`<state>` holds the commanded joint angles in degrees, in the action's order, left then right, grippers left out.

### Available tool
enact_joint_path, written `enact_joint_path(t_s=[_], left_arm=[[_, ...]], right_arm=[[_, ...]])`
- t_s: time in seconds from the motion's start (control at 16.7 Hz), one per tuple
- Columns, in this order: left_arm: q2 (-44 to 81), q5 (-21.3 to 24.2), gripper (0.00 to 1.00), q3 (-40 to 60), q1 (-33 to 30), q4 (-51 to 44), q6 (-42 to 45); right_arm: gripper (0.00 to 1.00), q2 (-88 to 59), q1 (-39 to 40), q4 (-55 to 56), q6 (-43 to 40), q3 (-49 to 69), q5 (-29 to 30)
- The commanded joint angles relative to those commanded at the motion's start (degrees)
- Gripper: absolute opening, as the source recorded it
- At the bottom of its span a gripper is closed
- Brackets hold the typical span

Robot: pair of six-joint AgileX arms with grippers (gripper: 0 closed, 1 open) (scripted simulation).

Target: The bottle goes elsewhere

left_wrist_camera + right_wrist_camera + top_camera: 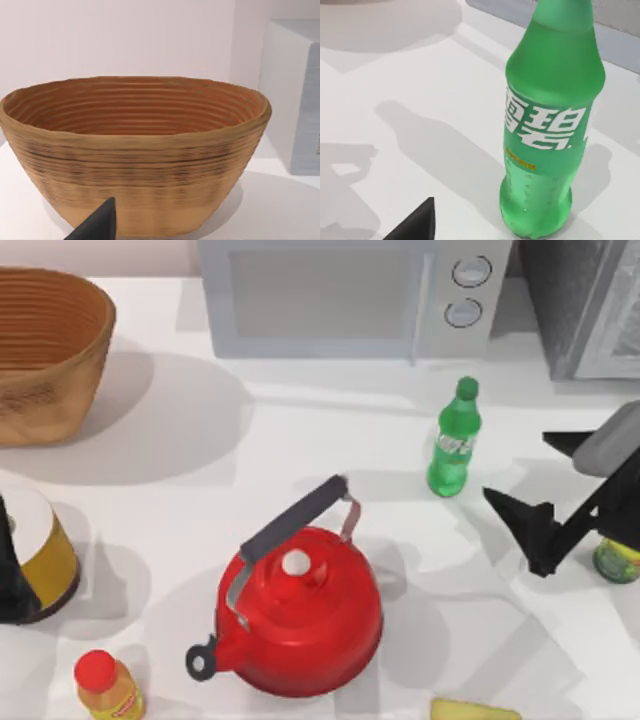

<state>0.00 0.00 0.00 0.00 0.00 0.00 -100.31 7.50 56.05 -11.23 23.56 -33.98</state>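
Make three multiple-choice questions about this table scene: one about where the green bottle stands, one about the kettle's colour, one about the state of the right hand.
1. Where does the green bottle stand?
A. inside the basket
B. in front of the microwave, on the table's right part
C. on top of the kettle

2. What colour is the kettle?
A. blue
B. white
C. red

3. What is the state of the right hand?
A. open, beside the bottle, not touching it
B. shut on the bottle
C. shut on the kettle's handle

Answers: 1 B, it stands upright below the microwave; 2 C, its body is red; 3 A, its fingers are spread with a gap to the bottle.
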Motion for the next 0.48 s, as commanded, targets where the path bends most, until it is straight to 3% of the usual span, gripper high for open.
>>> enact_joint_path(t_s=[0.48], left_arm=[[0.0,0.0,1.0,0.0,0.0,0.0,0.0]], right_arm=[[1.0,-5.33,6.02,-1.45,2.45,8.6,5.32]])
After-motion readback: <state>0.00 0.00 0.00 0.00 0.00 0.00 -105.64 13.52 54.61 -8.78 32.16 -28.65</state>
